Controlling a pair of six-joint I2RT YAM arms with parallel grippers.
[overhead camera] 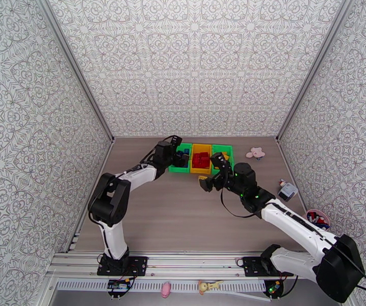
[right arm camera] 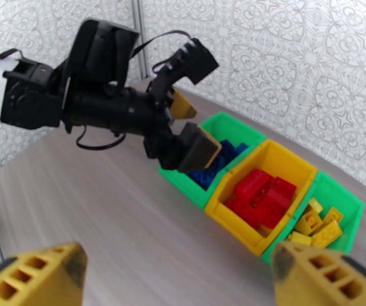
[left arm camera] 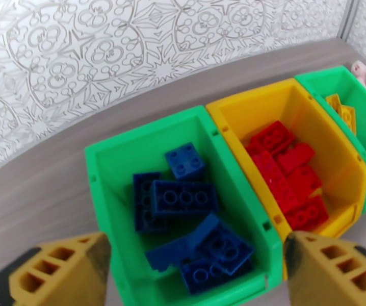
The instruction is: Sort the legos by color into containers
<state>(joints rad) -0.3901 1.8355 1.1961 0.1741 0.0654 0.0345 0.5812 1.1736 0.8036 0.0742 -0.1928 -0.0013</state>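
Note:
Three joined bins stand at the back of the table. The left green bin [left arm camera: 147,136] holds blue legos [left arm camera: 183,197]. Red legos [left arm camera: 285,174] fill the yellow bin [left arm camera: 254,100], and yellow legos [left arm camera: 343,113] lie in the right green bin [left arm camera: 325,77]. My left gripper [overhead camera: 184,158] hovers open over the left green bin's near edge with nothing between its fingers [left arm camera: 60,271]. From the right wrist view it [right arm camera: 195,129] hangs above the blue legos [right arm camera: 218,159]. My right gripper [overhead camera: 211,173] is open and empty, just in front of the bins.
A pink flower-shaped toy [overhead camera: 256,153] lies right of the bins. A small grey-white object [overhead camera: 287,190] and a pink round cup [overhead camera: 317,218] of small pieces sit by the right wall. Patterned walls close in three sides. Bare wooden tabletop [overhead camera: 167,215] stretches in front.

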